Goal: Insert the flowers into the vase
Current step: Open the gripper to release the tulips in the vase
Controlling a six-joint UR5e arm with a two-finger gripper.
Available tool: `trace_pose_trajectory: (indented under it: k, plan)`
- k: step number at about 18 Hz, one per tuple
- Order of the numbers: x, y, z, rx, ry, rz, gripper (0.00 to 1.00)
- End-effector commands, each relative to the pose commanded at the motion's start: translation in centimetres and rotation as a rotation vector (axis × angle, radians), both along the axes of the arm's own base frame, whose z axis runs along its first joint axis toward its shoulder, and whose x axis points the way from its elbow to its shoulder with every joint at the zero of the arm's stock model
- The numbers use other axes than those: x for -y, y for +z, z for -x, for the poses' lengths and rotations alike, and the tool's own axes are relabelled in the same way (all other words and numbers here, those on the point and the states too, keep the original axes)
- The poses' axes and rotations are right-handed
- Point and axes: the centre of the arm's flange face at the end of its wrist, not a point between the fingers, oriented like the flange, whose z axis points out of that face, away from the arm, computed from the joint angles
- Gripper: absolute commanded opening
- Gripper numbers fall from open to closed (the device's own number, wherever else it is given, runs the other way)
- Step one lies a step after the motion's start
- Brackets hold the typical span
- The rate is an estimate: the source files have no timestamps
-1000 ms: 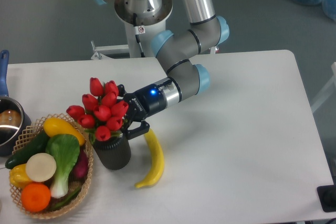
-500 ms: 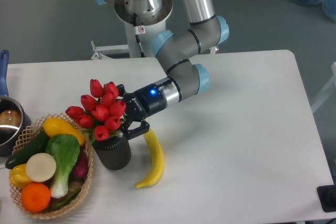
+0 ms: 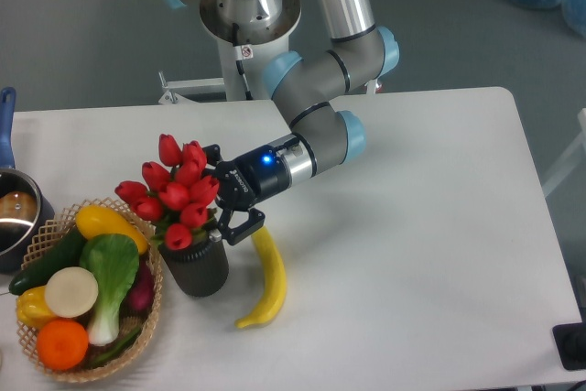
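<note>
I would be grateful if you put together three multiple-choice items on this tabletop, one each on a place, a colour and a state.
1. Where does the banana lie?
A. On the table, right of the vase
B. Inside the wicker basket
C. In the pot

2. What colour are the flowers?
A. Yellow
B. Red
C. White

3. Where are the flowers' stems now?
A. Lying flat on the table
B. Down in the vase mouth
C. Resting in the basket

Answers:
1 A: the banana rests on the white table beside the dark vase, outside the basket.
2 B: every bud in the bunch is red.
3 B: the bunch stands upright over the vase, its base at the mouth, with the end effector beside it.
</note>
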Motion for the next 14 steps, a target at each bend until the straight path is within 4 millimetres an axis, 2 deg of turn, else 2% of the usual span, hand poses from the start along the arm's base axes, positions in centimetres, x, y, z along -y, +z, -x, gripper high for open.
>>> trace_pose_trajectory:
  k: [3, 9, 14]
  plan:
    - [0.0, 0.0, -0.1, -0.027, -0.006, 0.019, 1.00]
    - [0.7, -0.1, 1.1, -0.067, 0.008, 0.060, 1.00]
    - [2.6, 1.0, 3.5, -0.117, 0.053, 0.096, 1.00]
